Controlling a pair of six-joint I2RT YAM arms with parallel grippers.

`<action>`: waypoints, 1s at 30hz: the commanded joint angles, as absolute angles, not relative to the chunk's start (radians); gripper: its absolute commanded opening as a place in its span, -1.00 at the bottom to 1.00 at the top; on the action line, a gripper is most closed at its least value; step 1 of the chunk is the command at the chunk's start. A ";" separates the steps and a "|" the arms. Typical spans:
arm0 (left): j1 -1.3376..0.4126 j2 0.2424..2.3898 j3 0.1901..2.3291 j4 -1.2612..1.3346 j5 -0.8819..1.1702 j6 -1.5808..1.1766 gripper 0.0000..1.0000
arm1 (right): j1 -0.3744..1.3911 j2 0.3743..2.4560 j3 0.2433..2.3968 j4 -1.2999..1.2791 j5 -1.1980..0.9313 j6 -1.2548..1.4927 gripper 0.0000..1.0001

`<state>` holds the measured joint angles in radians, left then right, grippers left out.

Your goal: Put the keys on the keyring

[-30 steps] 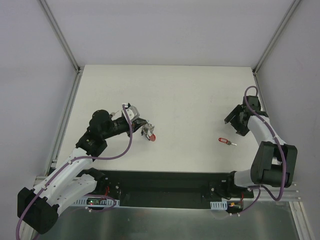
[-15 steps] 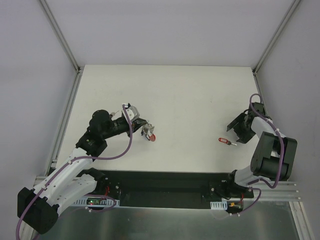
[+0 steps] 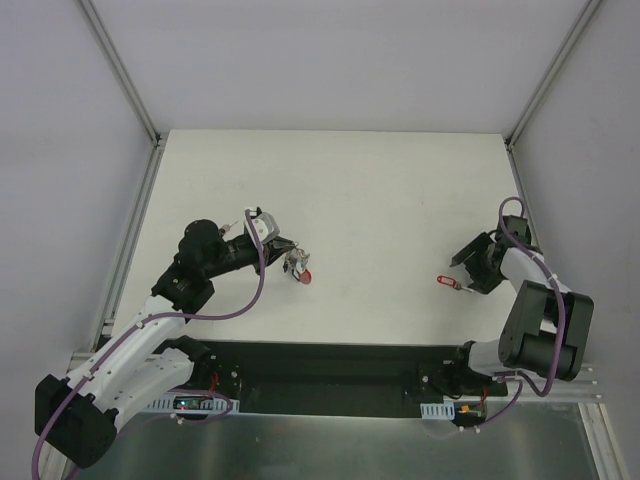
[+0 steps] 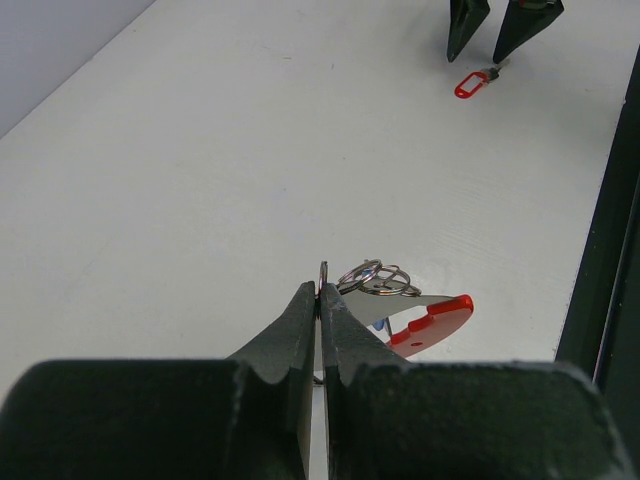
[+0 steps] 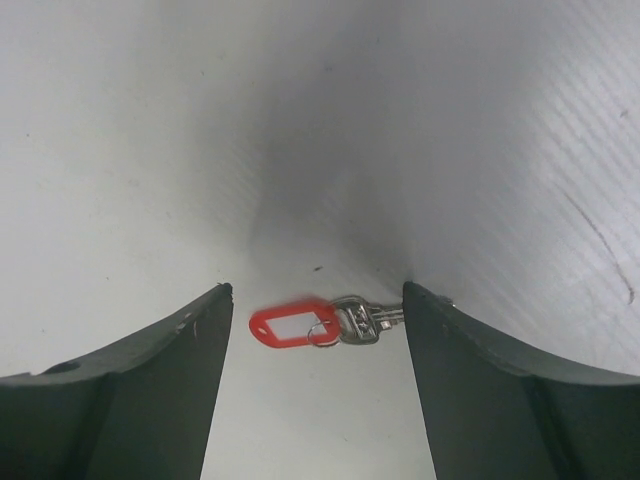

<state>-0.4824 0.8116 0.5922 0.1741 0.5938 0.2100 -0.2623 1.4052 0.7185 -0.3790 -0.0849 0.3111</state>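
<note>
Here, the flat white table (image 3: 380, 190) carries everything. The left end effector (image 4: 321, 295), its black fingers pressed together, pinches the small silver metal keyring (image 4: 378, 280) with its red curved clip (image 4: 432, 320), left of centre. The right end effector (image 5: 317, 290) stands wide, straddling the silver key with red labelled tag (image 5: 290, 325) lying on the table's right side, without touching it.
</note>
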 commanded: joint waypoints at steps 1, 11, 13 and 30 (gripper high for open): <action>-0.471 0.807 0.621 0.209 0.624 0.218 -1.00 | -0.259 1.336 0.602 -0.462 -0.156 0.397 0.43; -0.471 0.816 0.624 0.209 0.635 0.210 -1.00 | -0.130 1.233 0.566 -0.508 -0.126 0.450 0.40; -0.471 0.818 0.624 0.209 0.637 0.209 -1.00 | -0.114 1.217 0.587 -0.554 -0.034 0.433 0.37; -0.471 0.816 0.626 0.209 0.638 0.206 -1.00 | 0.187 1.322 0.838 -0.716 0.420 0.371 -0.34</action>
